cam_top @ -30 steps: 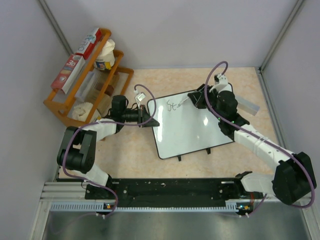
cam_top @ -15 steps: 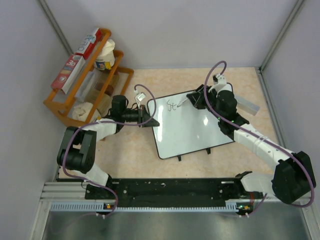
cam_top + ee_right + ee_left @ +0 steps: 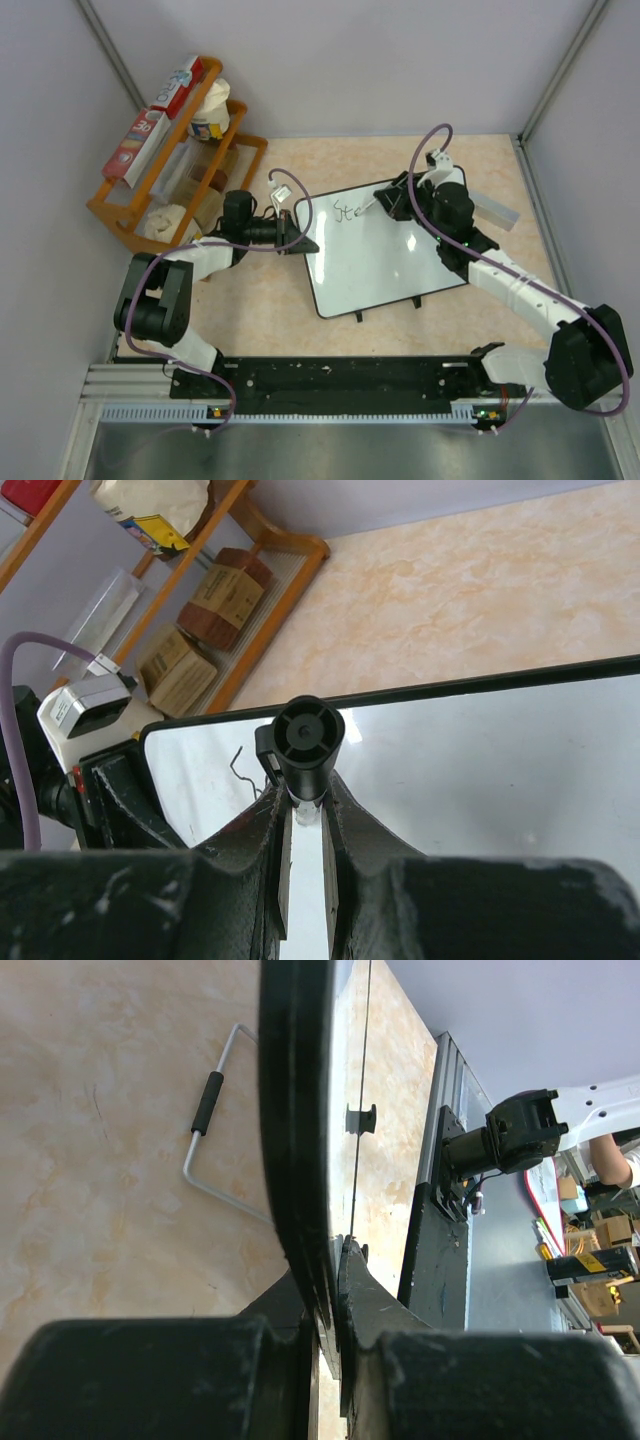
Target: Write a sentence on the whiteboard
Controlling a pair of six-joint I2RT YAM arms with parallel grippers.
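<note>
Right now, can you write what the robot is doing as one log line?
left gripper: shut on whiteboard edge | right gripper: shut on marker | sentence: first letters only, unfinished

Both arms share one build, white shell links joined by black cylindrical joints, seen on the left arm [image 3: 150, 300] and the right arm [image 3: 520, 290]. A purple cable [image 3: 446, 126] runs loosely along each and ends near a small white box [image 3: 85, 705] at the wrist. The fingers [image 3: 235, 865] are matte black and tapered. Both bases stand on a black rail [image 3: 330, 378] edged with ribbed aluminium.
</note>
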